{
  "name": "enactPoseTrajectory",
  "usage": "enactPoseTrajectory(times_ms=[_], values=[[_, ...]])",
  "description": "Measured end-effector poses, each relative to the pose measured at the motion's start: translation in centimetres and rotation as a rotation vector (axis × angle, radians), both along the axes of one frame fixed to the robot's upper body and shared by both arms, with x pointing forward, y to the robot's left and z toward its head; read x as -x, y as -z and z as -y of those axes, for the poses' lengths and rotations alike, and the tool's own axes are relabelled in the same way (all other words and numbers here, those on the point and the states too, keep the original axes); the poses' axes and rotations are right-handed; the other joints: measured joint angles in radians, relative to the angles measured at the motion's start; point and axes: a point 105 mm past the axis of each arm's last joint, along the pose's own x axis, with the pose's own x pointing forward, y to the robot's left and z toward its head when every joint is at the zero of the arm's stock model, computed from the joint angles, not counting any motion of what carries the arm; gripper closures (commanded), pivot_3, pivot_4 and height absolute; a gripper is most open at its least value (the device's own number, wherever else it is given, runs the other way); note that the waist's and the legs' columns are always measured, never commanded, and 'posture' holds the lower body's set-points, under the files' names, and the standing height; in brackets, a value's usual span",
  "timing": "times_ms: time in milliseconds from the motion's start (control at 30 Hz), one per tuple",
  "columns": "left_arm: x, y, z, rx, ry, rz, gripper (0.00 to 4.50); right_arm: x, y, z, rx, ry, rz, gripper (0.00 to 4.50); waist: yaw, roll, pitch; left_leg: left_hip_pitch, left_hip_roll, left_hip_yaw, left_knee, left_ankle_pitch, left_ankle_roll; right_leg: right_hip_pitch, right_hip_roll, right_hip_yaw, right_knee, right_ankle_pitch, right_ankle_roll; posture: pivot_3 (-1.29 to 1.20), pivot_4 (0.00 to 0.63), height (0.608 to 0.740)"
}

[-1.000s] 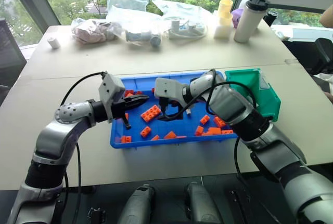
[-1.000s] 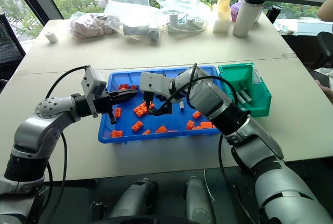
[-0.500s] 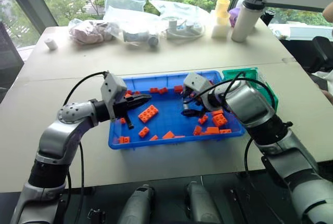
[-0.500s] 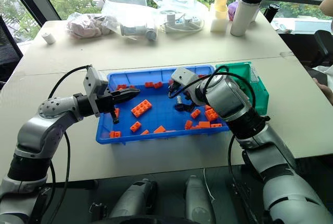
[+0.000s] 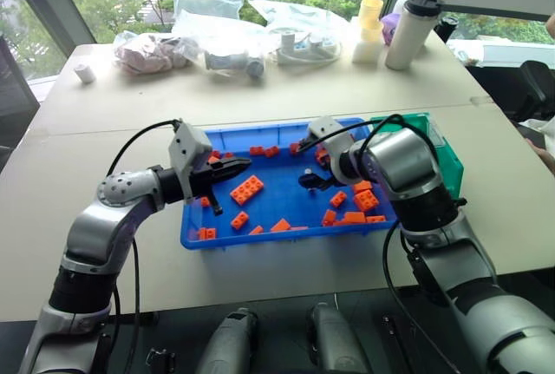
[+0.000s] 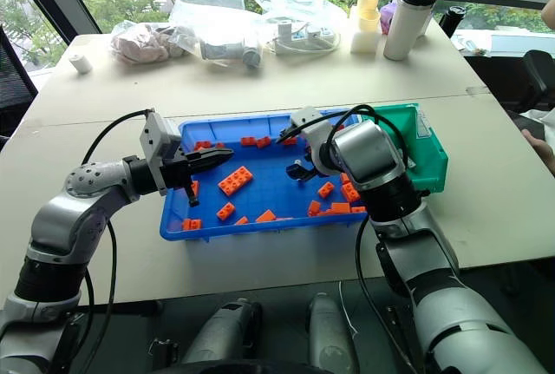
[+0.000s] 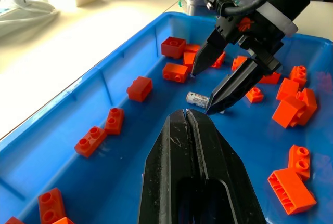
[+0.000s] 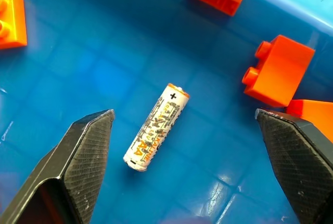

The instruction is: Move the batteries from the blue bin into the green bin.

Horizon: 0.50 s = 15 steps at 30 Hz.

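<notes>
One battery [image 8: 156,127] lay on bare blue bin [image 5: 260,137] floor between the wide-open right gripper [image 8: 187,125] fingers, untouched, bricks [image 8: 277,70] nearby; left gripper [image 7: 188,114] closed, empty.

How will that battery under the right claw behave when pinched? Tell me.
The battery is a smooth cylinder lying flat on the bin's slick floor, so it may roll or squirt aside. It looks rigid, so the open right claw likely won't deform it.

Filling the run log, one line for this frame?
right gripper: open, above battery | battery: flat in blue bin | left gripper: shut, empty
</notes>
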Motion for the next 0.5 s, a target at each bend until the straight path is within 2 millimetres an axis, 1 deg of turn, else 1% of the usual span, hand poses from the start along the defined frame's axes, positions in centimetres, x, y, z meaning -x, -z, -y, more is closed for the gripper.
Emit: enactPoseTrajectory(times_ms=[33,100,133,233,300,333,467,500], values=[[0.0,0.0,0.0,0.0,0.0,0.0,4.5,0.1,0.3,-0.4,0.002,-0.009,0.0,0.27,0.0,0.0,0.0,0.0,0.0,0.0,0.0,0.0,0.0,0.0,0.0,0.0,0.0,0.0,0.0,0.0,0.15,0.74],[0.0,0.0,0.0,0.001,-0.001,0.0,4.5,0.1,0.4,-1.1,0.002,-0.02,0.012,0.88,0.001,0.0,0.0,0.0,0.0,0.0,0.0,0.0,0.0,0.0,0.0,0.0,0.0,0.0,0.0,0.0,0.15,0.74],[0.0,0.0,0.0,0.001,-0.001,0.0,4.5,0.1,0.5,-1.3,0.004,-0.024,0.016,1.47,0.001,0.0,0.0,0.0,0.0,0.0,0.0,0.0,0.0,0.0,0.0,0.0,0.0,0.0,0.0,0.0,0.15,0.74],[0.0,0.0,0.0,0.001,-0.002,0.001,4.5,0.1,0.8,-1.7,0.022,-0.04,0.034,2.95,0.002,0.0,0.0,0.0,0.0,0.0,0.001,0.0,0.0,0.001,0.0,0.0,0.0,0.0,0.0,0.0,0.15,0.74],[0.0,0.0,0.0,0.001,-0.003,0.0,4.5,0.1,0.8,-1.8,0.027,-0.046,0.039,4.06,0.002,0.0,0.0,0.0,0.0,0.0,0.001,0.0,0.0,0.001,0.0,0.0,0.0,0.0,0.0,0.0,0.15,0.74],[0.0,0.1,0.0,0.001,-0.003,-0.001,4.5,0.1,0.8,-1.9,0.032,-0.054,0.042,4.43,0.002,0.0,0.0,0.0,0.0,0.0,0.001,0.0,0.0,0.001,0.0,0.0,0.0,0.0,0.0,0.0,0.15,0.74],[0.0,0.1,-0.1,0.001,-0.003,-0.003,4.5,0.3,0.6,-1.5,0.059,-0.066,0.057,4.43,0.002,0.0,0.0,0.0,0.0,0.0,0.001,0.0,0.0,0.001,0.0,0.0,0.0,0.0,0.0,0.0,0.15,0.74],[0.0,0.1,-0.1,0.001,-0.003,-0.002,4.5,0.3,0.3,-1.1,0.067,-0.066,0.072,4.43,0.003,0.0,0.0,0.0,0.0,0.0,0.001,0.0,0.0,0.001,0.0,0.0,0.0,0.0,0.0,0.0,0.15,0.74]])
